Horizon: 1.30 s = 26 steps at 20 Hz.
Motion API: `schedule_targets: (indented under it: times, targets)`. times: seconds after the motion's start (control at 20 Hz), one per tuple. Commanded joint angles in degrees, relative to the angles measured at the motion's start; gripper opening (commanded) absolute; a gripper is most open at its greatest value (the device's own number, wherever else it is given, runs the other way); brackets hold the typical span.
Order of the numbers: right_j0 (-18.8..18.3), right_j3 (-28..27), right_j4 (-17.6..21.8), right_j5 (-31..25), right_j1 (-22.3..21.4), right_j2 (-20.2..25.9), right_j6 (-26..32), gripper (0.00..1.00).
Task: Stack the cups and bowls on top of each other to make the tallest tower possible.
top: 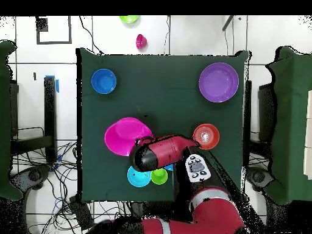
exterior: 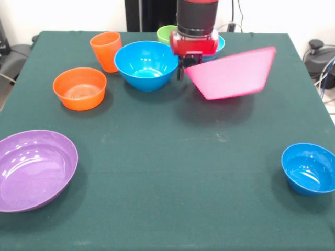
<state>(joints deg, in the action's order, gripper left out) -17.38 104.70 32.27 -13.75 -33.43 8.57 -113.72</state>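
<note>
The huge pink bowl (exterior: 230, 73) (top: 125, 135) hangs tilted above the cloth, its shadow below it. My gripper (exterior: 184, 67) is shut on its rim at the left end. Just left of the gripper stands the medium blue bowl (exterior: 146, 65), with the orange ribbed cup (exterior: 106, 50) beyond it and the small orange bowl (exterior: 79, 88) (top: 206, 136) further left. Behind the gripper sit the lime green cup (exterior: 166, 33) (top: 159, 176) and the cyan bowl (exterior: 220, 44) (top: 138, 177). The purple bowl (exterior: 34, 170) (top: 219, 81) and the dark blue bowl (exterior: 309, 168) (top: 103, 81) stand alone near opposite front corners. Nothing is stacked.
The green table (exterior: 172, 157) has open cloth across its middle and front. In the overhead view my arm (top: 164, 152) covers the medium blue bowl and the orange cup. A small green object (top: 128, 19) and a pink one (top: 141, 41) lie on the floor beyond the table.
</note>
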Motion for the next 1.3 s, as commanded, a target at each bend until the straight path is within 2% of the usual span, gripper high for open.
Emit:
schedule_targets:
  times: [0.05,0.3,0.8,1.15,1.3]
  targets:
    - [-2.5,3.5,-4.2,-10.3,-7.0,6.6,1.9,0.0]
    - [-3.6,4.6,-5.3,-12.9,-9.7,7.5,3.5,0.0]
    - [-4.5,4.3,-3.9,-12.7,-9.3,8.0,3.8,0.0]
    - [-6.6,2.6,-2.4,-12.6,-7.6,8.9,6.3,0.0]
    - [-9.1,0.8,-1.3,-12.7,-5.5,10.4,8.9,0.0]
